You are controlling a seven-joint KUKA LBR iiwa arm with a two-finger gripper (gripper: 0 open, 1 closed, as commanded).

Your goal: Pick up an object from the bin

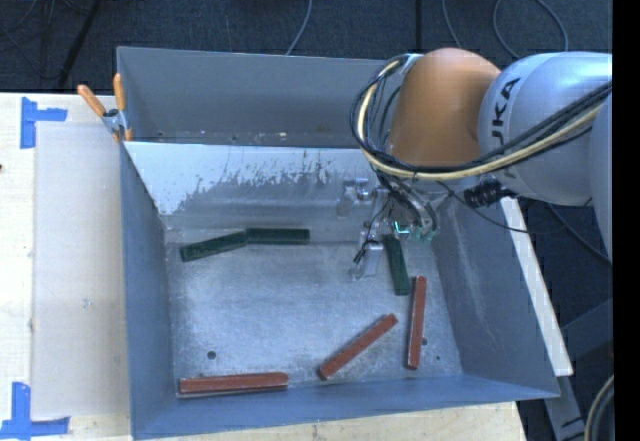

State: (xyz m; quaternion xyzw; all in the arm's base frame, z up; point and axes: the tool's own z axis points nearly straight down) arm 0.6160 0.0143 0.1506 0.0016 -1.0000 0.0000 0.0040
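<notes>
Currently: arm (545, 129) reaches in from the right, with its orange wrist cover (440, 109) and looped cables (372, 124) over the rear right part of the grey metal bin (250, 109). Gripper (375, 259) hangs low over the bin floor, right of centre.

Nearest thing: a short dark green stick (399, 271), standing roughly lengthwise in the view, its upper end right at the gripper and its lower end pointing to the near wall. Contact between the two: cannot tell. Gripper state, apart or closed: cannot tell either, since wrist hardware and wiring crowd the tip.

Other contents, all flat on the floor:
- red-brown stick (416, 322), near upright in the view, just beside and below the green one, close to the right wall.
- red-brown stick (357, 347), diagonal, left of that one.
- red-brown stick (233, 383), lying along the near wall, left side.
- two more dark green sticks, one tilted (213, 247) and one level (278, 236), almost end to end, left of centre, well apart from the gripper.
</notes>
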